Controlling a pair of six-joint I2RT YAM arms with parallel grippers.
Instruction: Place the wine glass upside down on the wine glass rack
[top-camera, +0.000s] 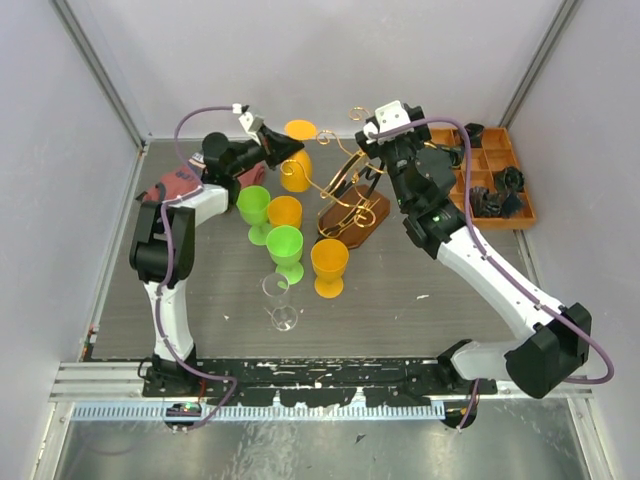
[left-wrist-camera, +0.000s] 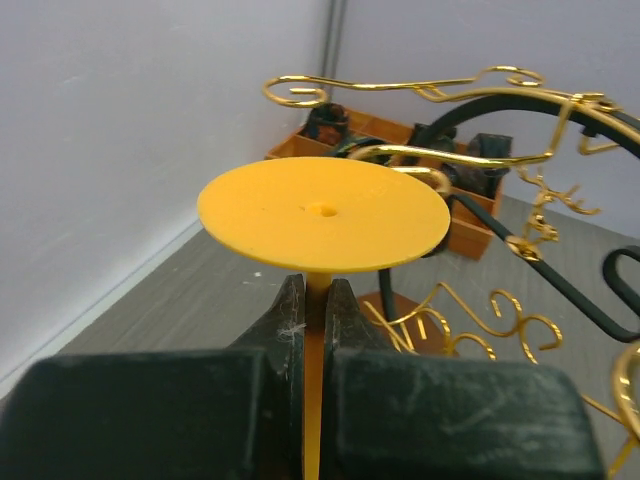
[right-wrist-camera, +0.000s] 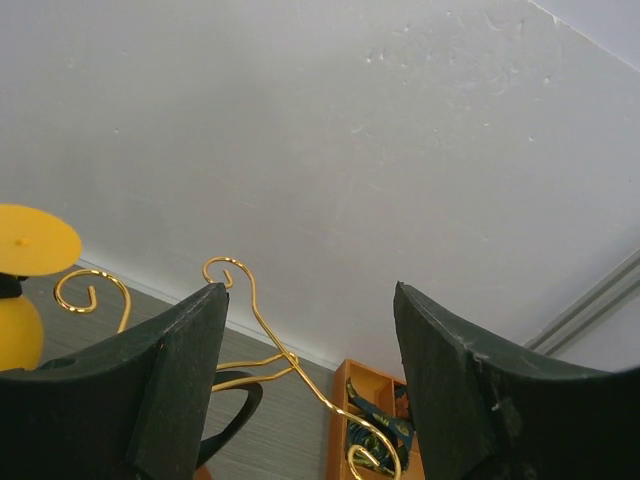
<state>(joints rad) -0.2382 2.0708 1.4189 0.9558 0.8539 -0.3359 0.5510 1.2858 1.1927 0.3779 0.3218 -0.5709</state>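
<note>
On the left, the left gripper (left-wrist-camera: 316, 300) is closed narrowly on the thin stem of the orange plastic wine glass (left-wrist-camera: 322, 212). It holds the glass upside down in the air above the grey tabletop (top-camera: 420, 290), with the flat round foot on top and the bowl hanging below. The glass is just beside the curled arms of the gold wire wine glass rack (top-camera: 362, 212), and not yet hooked on them. I judge this glass to be light and stiff and not very fragile, but its smooth stem can slip or turn between the fingers. The stem under the foot is the good place to hold, if some of it stays free for the wire. Further right, the right gripper (right-wrist-camera: 308, 300) is wide open and holds nothing, above the rack. The orange compartment tray (top-camera: 500, 222) lies at the far right.
</note>
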